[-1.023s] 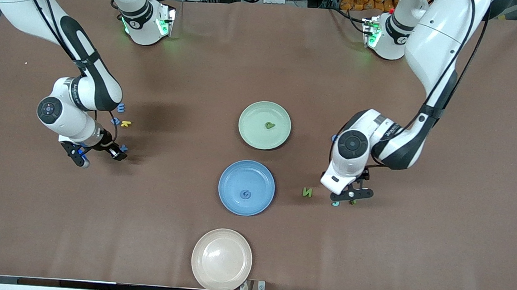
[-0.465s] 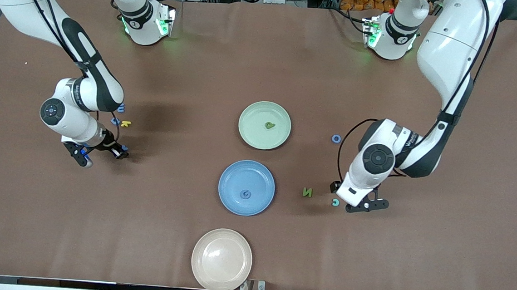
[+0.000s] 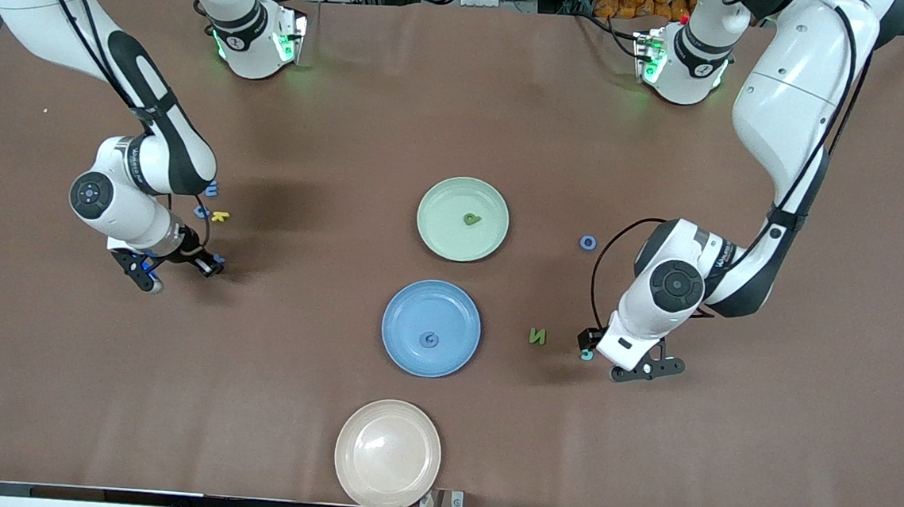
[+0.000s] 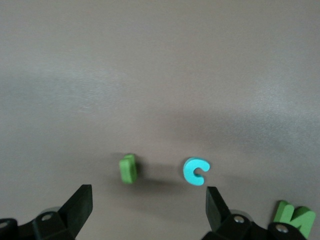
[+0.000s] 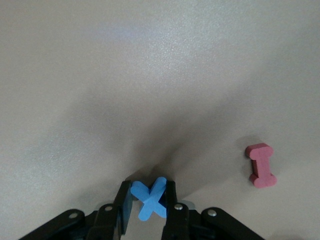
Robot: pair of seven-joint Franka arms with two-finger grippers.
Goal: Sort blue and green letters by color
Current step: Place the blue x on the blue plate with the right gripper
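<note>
Toward the right arm's end from the blue plate (image 3: 431,328):
Right gripper (image 5: 149,202): pinching a blue X (image 5: 150,199) between nearly closed fingers.
Left gripper (image 4: 147,205): hanging toward the left arm's end from that plate, jaws spread wide, holding nothing, over a green piece (image 4: 128,168) and a turquoise C (image 4: 196,171).
Green N (image 3: 538,337): lying between plate and C.
</note>
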